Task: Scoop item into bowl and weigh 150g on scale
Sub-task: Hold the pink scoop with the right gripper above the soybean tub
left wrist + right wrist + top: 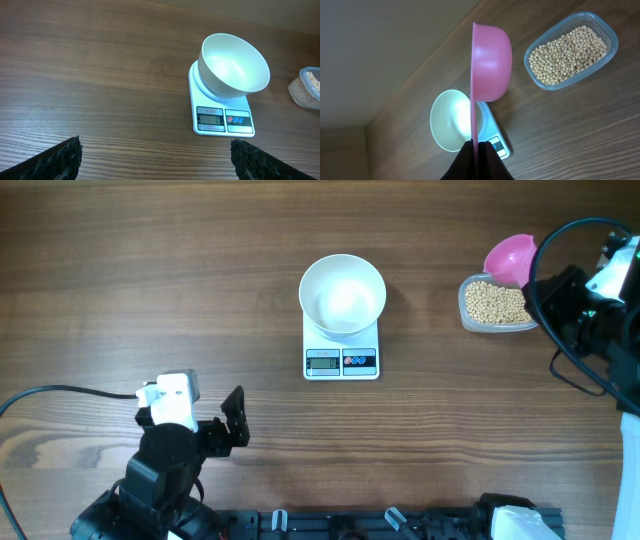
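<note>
Right gripper (476, 150) is clamped tight on the thin handle of the pink scoop (492, 60). The cup is tipped on edge above the table (150, 280), just beside the tub (610, 31), and from overhead it looks empty. Beans (567, 55) all sit in the tub, right of the scale (341, 362) and well apart from it. Bowl (215, 82) is centred on the scale, empty; display looks like 0, so tare seems done. Left gripper (155, 159) is spread wide, holding nothing, parked near the front-left of the table. My read: first scoop not yet taken. Risks: 1) tub looks light and nothing braces it, so digging in could shove or tip it; 2) handle is pinched at 1 narrow spot, so a loaded cup could pivot in the jaws and dump beans; 3) round beans spilled over the gap roll off and never get weighed; 4) full scoops late on overshoot 150 g; 5) bumping the bowl shifts it and skews the reading.
</note>
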Controlling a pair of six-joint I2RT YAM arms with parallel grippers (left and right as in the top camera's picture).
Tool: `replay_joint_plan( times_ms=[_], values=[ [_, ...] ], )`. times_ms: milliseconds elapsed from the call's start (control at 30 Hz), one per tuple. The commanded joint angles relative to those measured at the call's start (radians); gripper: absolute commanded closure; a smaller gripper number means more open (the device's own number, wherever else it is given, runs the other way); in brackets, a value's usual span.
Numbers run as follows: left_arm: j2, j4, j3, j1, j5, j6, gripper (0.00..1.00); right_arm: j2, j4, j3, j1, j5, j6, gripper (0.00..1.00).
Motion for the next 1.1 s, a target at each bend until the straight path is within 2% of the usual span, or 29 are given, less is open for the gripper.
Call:
replay_joint_plan(
  times_ms=[0,267,1067],
  values=[
    [-0.003,-0.001,-0.003,0.004,0.001,0.002,0.00,-0.009,0.018,0.018,-0.004,0.042,0.091,0.96],
    [-0.003,-0.001,-0.003,0.004,0.001,0.002,0.00,-0.009,0.024,0.018,-0.004,0.104,0.142,0.96],
    [-0.003,-0.001,-0.004,0.004,0.001,0.002,0.00,-0.009,0.021,0.018,-0.004,0.151,0.113,0.96]
  ],
)
